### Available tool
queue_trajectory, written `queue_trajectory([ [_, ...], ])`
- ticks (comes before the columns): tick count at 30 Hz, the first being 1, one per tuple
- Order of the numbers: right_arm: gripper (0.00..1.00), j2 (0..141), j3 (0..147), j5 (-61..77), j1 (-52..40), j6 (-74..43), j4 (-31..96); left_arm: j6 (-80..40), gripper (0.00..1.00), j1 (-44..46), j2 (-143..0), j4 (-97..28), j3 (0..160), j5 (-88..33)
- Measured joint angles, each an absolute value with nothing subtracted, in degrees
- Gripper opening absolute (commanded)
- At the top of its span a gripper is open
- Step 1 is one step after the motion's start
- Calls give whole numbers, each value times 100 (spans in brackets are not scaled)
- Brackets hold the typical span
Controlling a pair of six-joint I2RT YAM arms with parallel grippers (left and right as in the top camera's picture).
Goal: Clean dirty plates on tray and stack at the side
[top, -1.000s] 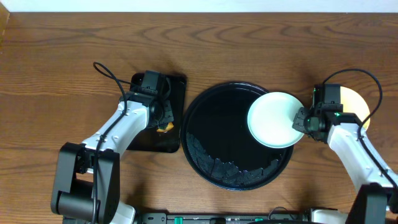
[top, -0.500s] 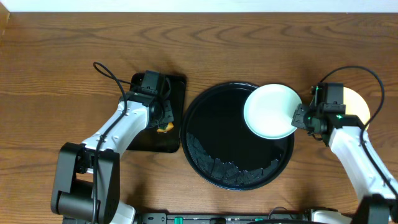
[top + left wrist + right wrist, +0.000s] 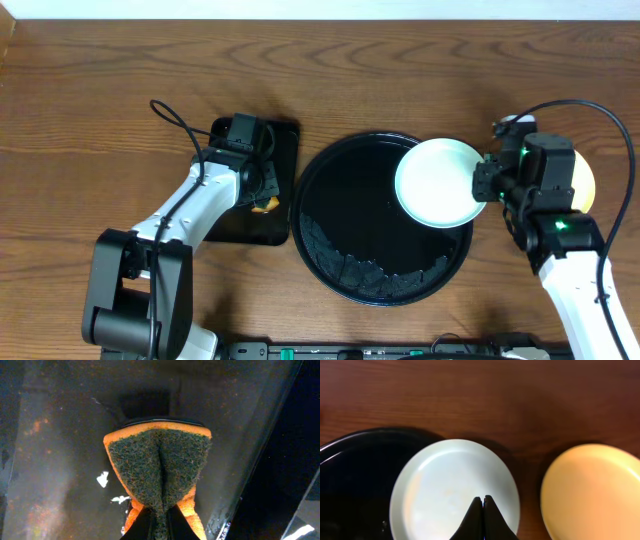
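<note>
- Empty above the pale bluish-white plate [image 3: 451, 491], the right gripper [image 3: 483, 505] has its two slim black fingers pressed tight together, with the tips meeting over the plate's shallow well.
- This plate is round, smooth and glossy, with a faint yellowish tinge near its centre.
- It sits over the right side of the round black tray [image 3: 345, 215], partly above the tray's mirror-like floor and partly past the raised rim.
- The pale yellow plate [image 3: 594, 491], also round and smooth, lies flat on the wood-grain table [image 3: 400, 70] just right of the tray. It is close to the bluish-white plate but does not touch it.
- The left gripper [image 3: 161, 522] is clamped fully on the sponge [image 3: 159, 465], and nothing else is in its fingers.
- The sponge is orange foam with a coarse, dark green scouring face. It is creased down the middle, so it fans out from the fingers in a wedge.
- It hangs over the rectangular black tray [image 3: 55, 460], a dull surface with greyish streaks, orange-brown specks and a few white flecks. Whether the sponge's far edge touches that surface cannot be told.
</note>
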State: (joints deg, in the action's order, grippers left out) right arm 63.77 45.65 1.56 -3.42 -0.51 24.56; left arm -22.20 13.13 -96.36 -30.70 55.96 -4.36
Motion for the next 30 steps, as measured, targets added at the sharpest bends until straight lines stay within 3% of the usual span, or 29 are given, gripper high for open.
queue_trajectory([
  [3, 25, 6348, 4565, 150, -412, 21, 2467, -2220, 8, 1313, -9636, -3068, 5596, -436],
  [6, 35, 6434, 4565, 137, -401, 119, 2477, -2220, 8, 1313, -9636, -3068, 5596, -438],
  [17, 36, 7861, 4567, 510, 259, 102, 2672, -2220, 8, 1313, -9636, -3070, 5596, -436],
  [30, 41, 8254, 4567, 600, 486, 167, 1575, -2220, 8, 1313, -9636, -3068, 5596, -436],
])
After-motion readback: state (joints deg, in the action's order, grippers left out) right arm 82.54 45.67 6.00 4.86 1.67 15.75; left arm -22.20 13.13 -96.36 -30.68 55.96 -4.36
